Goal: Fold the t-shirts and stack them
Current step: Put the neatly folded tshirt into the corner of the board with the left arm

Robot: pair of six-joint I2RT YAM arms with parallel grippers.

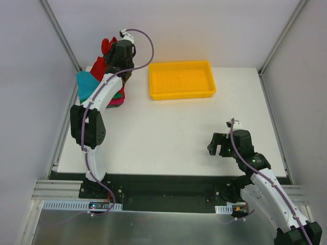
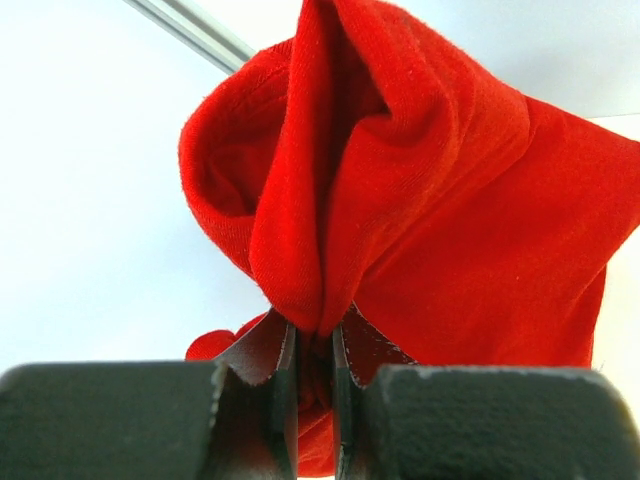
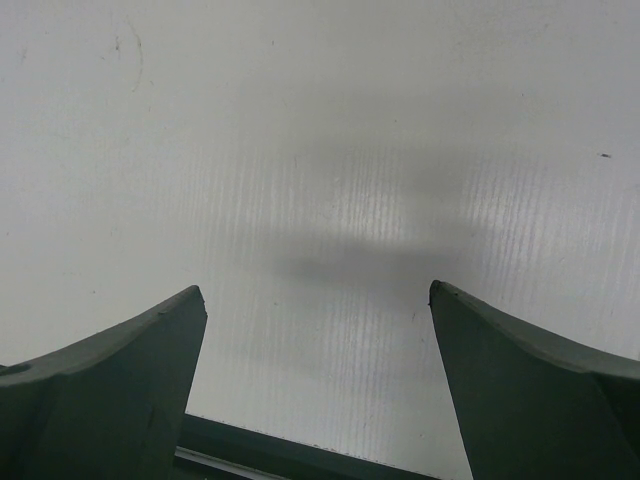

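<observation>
the left gripper (image 2: 315, 335) is clamped shut on a bunched fold of the bright red t-shirt (image 2: 430, 200), lifted at the far left over the folded t-shirts (image 1: 84, 81). the right gripper (image 3: 318, 310) hovers, jaws wide apart, over the near right of the table (image 1: 163, 138).

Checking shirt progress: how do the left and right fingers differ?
The left fingers are shut on the bright red cloth t-shirt; the right fingers stand wide open, empty. The left ones are at the white table's far-left corner; the right ones hover over its bare front-right. Both pairs are dark.
</observation>
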